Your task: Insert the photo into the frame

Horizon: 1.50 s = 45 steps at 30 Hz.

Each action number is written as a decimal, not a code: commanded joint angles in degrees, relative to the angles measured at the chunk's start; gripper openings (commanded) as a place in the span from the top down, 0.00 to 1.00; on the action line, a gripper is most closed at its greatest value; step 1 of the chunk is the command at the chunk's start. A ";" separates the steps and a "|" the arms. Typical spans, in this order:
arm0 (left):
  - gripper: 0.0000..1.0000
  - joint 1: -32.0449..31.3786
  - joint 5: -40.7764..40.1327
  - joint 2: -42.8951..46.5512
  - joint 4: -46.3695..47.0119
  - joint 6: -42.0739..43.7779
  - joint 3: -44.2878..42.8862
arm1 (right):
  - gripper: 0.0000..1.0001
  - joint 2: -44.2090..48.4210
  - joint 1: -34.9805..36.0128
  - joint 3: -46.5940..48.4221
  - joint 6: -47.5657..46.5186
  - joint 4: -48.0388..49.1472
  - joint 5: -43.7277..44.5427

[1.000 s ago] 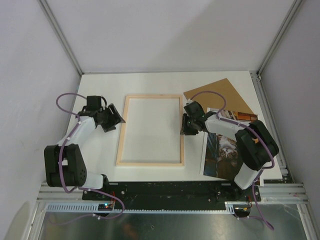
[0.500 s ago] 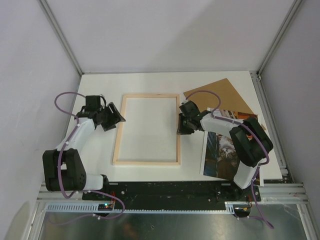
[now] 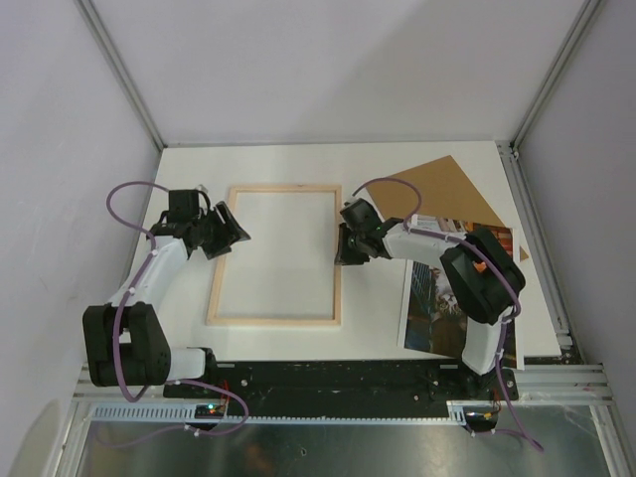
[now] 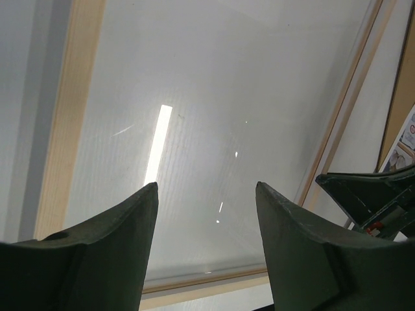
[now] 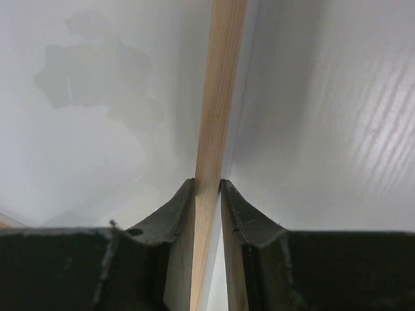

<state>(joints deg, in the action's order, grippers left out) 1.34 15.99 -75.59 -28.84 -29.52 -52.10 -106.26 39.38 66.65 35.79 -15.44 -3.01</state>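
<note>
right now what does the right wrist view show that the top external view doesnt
Only the right wrist view: the right gripper up close, its fingers pressed on either side of a light-wood rail of the frame.
Only the top external view: the frame's whole outline lying flat on the table, the photo partly under the right arm, the brown backing board beyond it, and the left gripper open over the frame's left side.
Both: the frame and the right gripper shut on its right rail.

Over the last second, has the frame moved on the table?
Yes. The frame has slid left, away from the brown backing board, with the right gripper pinching its right rail.
</note>
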 commanded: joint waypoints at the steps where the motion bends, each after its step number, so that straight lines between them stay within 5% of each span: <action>1: 0.33 -0.38 1.74 2.25 0.27 0.36 -0.34 | 0.76 -3.06 0.87 3.99 0.57 2.30 -1.07; 10: 0.33 -1.64 2.24 2.21 0.28 -0.13 -0.38 | 0.60 -3.67 1.85 7.09 0.75 1.36 -1.84; 20: 0.32 -12.23 0.57 0.38 1.73 -3.73 -3.46 | 0.32 10.93 -4.27 6.50 -0.69 -6.75 4.56; 34: 0.26 -39.01 7.45 -18.64 25.14 -11.61 -11.16 | 0.13 47.40 -37.44 -21.23 -0.04 -17.15 10.43; 40: 0.22 -45.39 13.82 -34.00 32.39 -12.74 -20.37 | 0.09 49.03 -51.84 -27.18 -2.67 -15.43 5.26; 45: 0.21 -47.37 18.14 -42.57 38.17 -14.58 -23.60 | 0.09 45.63 -56.36 -28.33 -2.24 -10.21 4.75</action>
<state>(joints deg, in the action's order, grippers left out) -45.28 28.80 -114.24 2.22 -42.09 -72.64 -58.54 -15.40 38.50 34.39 -31.05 3.31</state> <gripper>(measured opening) 0.788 0.909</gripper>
